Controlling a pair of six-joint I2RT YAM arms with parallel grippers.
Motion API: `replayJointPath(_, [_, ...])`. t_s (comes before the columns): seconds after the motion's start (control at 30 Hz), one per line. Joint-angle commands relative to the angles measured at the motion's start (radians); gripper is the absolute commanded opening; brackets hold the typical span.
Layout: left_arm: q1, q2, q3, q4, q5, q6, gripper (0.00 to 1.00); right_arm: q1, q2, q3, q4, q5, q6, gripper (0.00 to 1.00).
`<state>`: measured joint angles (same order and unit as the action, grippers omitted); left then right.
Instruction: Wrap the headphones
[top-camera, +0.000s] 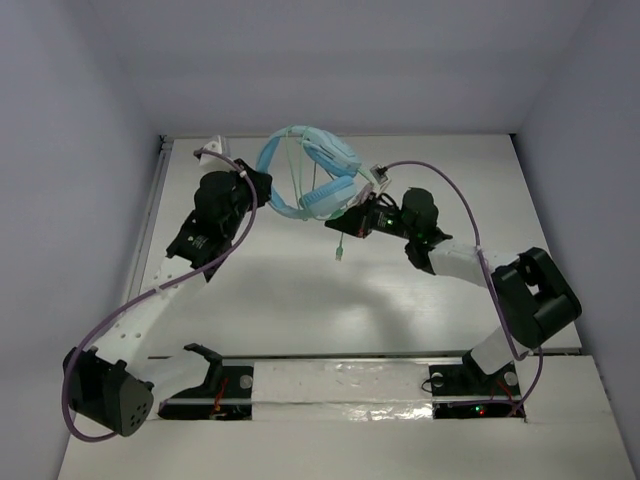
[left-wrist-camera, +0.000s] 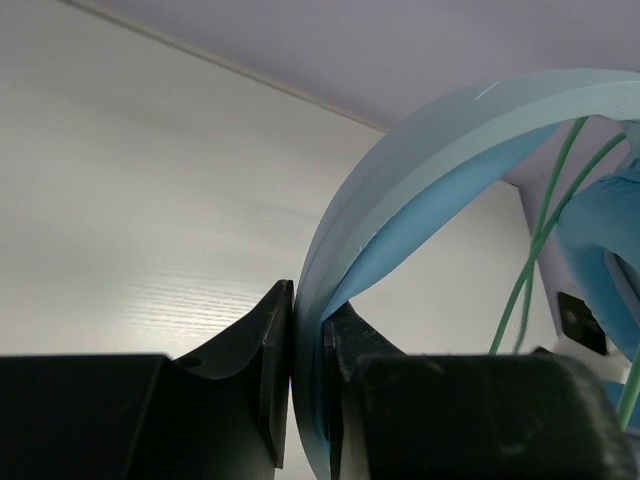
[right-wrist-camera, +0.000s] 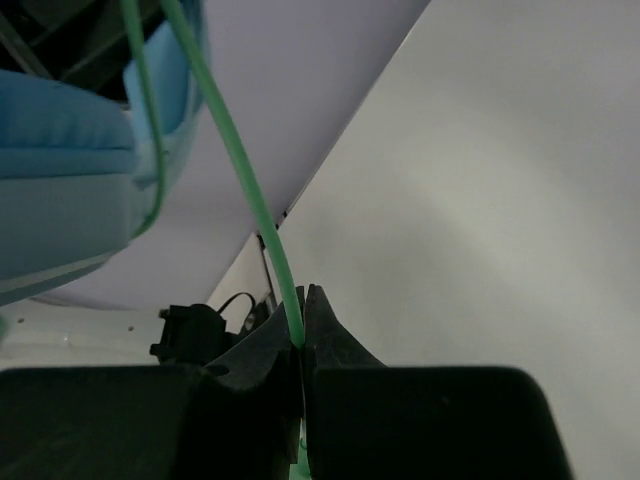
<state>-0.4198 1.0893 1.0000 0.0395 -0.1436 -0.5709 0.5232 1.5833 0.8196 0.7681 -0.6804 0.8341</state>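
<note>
Fingers (left-wrist-camera: 268, 350) of the left gripper (left-wrist-camera: 303, 320) are clenched on the padded blue headband (left-wrist-camera: 420, 200) of the light blue plastic over-ear headphones (top-camera: 305, 170). The band is pinched edge-on between both pads.

Fingers (right-wrist-camera: 330, 345) of the right gripper (right-wrist-camera: 301, 335) are closed tight on the long thin pale green cable (right-wrist-camera: 235, 160). It is nipped right at the tips and led up toward a blue padded earcup (right-wrist-camera: 60, 150) at the upper left of the right wrist view.

From above, the headphones are seen held between the two grippers over the far middle of the white desk (top-camera: 290, 300), close to its far edge. The left side of the band is gripped by the left gripper. The right gripper is placed just beside the lower earcup, on its right. Cable strands are seen crossing inside the headband arch. A short cable end with its plug (top-camera: 341, 252) is left hanging below the right gripper. A soft shadow is cast on the desk underneath.
</note>
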Motion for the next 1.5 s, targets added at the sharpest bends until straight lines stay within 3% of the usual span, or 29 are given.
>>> replayJointPath(0.0, [0.001, -0.037, -0.079, 0.232, -0.155, -0.133, 0.0, 0.004, -0.022, -0.046, 0.063, 0.014, 0.094, 0.0])
replayJointPath(0.4, [-0.008, 0.173, -0.172, 0.336, -0.31, -0.248, 0.0, 0.066, 0.012, -0.08, -0.073, 0.12, 0.051, 0.0])
replayJointPath(0.67, [-0.017, 0.25, -0.173, 0.355, -0.369, -0.3, 0.0, 0.084, 0.038, -0.06, -0.21, 0.09, -0.013, 0.0])
replayJointPath(0.8, [-0.03, 0.265, -0.176, 0.362, -0.41, -0.308, 0.0, 0.084, 0.056, -0.066, -0.158, 0.087, 0.052, 0.01])
replayJointPath(0.97, [-0.088, 0.316, -0.181, 0.353, -0.498, -0.276, 0.0, 0.093, 0.122, -0.102, 0.071, 0.056, 0.224, 0.07])
replayJointPath(1.13, [-0.106, 0.415, -0.153, 0.333, -0.514, -0.25, 0.0, 0.093, 0.141, -0.125, 0.029, 0.137, 0.243, 0.1])
replayJointPath(1.2, [-0.106, 0.478, -0.13, 0.329, -0.504, -0.241, 0.0, 0.093, 0.133, -0.12, -0.009, 0.162, 0.215, 0.2])
replayJointPath(1.27, [-0.106, 0.538, -0.107, 0.316, -0.496, -0.239, 0.0, 0.093, 0.132, -0.108, -0.056, 0.171, 0.197, 0.21])
replayJointPath(1.47, [-0.088, 0.642, -0.02, 0.298, -0.476, -0.202, 0.0, 0.093, 0.084, -0.123, -0.191, 0.225, 0.131, 0.66])
